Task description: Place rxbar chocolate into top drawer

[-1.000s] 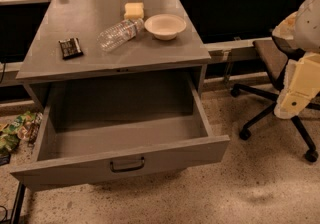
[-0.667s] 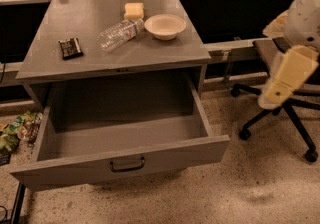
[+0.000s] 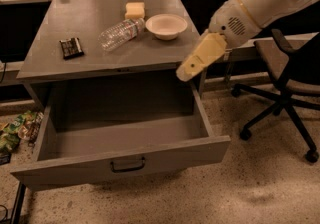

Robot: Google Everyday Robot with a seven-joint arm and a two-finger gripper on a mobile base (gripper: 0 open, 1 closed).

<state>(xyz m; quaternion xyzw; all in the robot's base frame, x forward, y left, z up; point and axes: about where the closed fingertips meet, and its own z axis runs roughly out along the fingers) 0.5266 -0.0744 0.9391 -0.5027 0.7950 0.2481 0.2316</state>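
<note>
Count on the grey cabinet (image 3: 90, 15) top: one rxbar chocolate (image 3: 71, 47), one clear plastic bottle (image 3: 120, 32) lying on its side, one yellow sponge (image 3: 135, 10), one white bowl (image 3: 166, 25); four loose items in all. Below it: one top drawer (image 3: 75, 173), pulled out, with one dark bar handle (image 3: 128, 165); on the floor at the left, a small heap of snack wrappers (image 3: 17, 128), number not resolvable. Also one office chair (image 3: 287, 75) at the right and one arm (image 3: 260, 3) with one gripper (image 3: 184, 72), which hangs at the cabinet's front right corner above the drawer's right side.
</note>
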